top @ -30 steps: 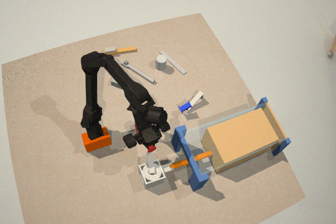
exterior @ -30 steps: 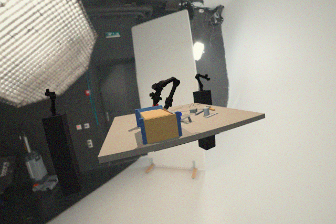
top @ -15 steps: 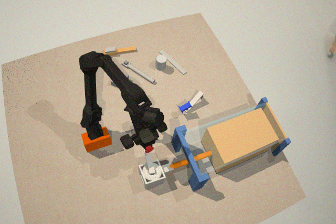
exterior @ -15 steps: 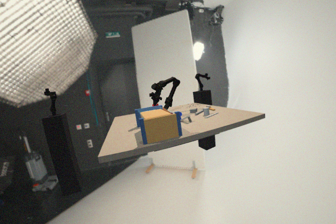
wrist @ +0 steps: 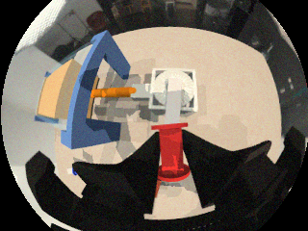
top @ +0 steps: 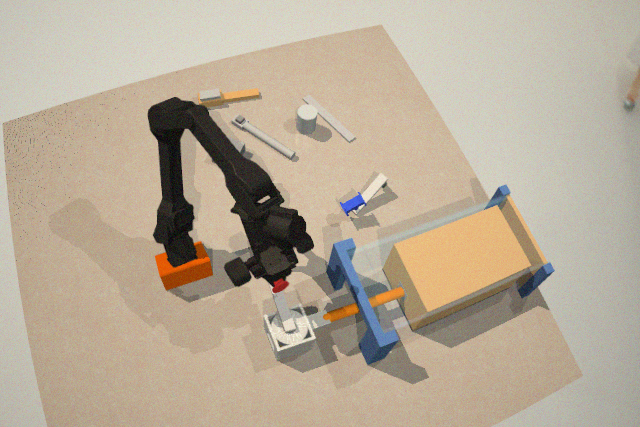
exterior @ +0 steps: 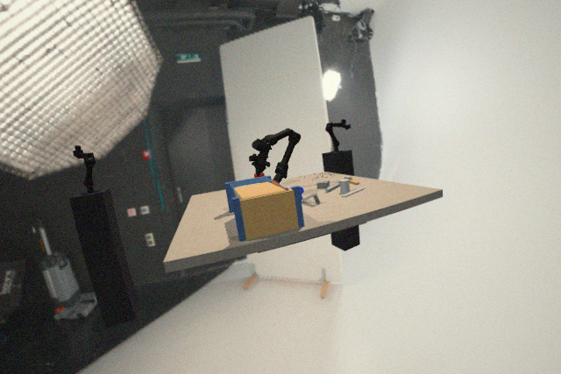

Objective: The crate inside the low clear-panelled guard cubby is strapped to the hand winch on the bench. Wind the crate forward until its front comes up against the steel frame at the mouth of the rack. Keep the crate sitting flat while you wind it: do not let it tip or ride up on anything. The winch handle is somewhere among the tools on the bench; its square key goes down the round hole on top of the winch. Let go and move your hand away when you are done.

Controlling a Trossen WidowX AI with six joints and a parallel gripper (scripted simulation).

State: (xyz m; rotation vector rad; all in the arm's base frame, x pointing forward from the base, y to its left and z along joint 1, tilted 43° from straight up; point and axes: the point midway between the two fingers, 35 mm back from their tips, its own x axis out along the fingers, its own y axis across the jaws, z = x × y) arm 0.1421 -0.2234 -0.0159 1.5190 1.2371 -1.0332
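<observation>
The tan crate (top: 460,254) (exterior: 267,214) (wrist: 53,92) sits flat inside the clear-panelled cubby. A gap shows between its front and the blue steel frame (top: 364,308) (wrist: 98,71) (exterior: 235,214) at the mouth. An orange strap (top: 361,307) (wrist: 112,92) runs through the frame to the white winch (top: 305,335) (wrist: 188,80). The grey handle arm (top: 283,308) (wrist: 173,111) stands on top of the winch, its red grip (top: 280,285) (wrist: 172,144) pointing towards the arm. My gripper (top: 279,282) (wrist: 169,134) (exterior: 259,172) is shut on the red grip.
Loose tools lie at the back of the bench: an orange-handled tool (top: 230,95), a grey rod (top: 263,137), a grey cylinder (top: 306,118), a flat grey bar (top: 329,118) and a blue-and-white tool (top: 363,195). The arm's orange base (top: 183,268) stands left of the winch.
</observation>
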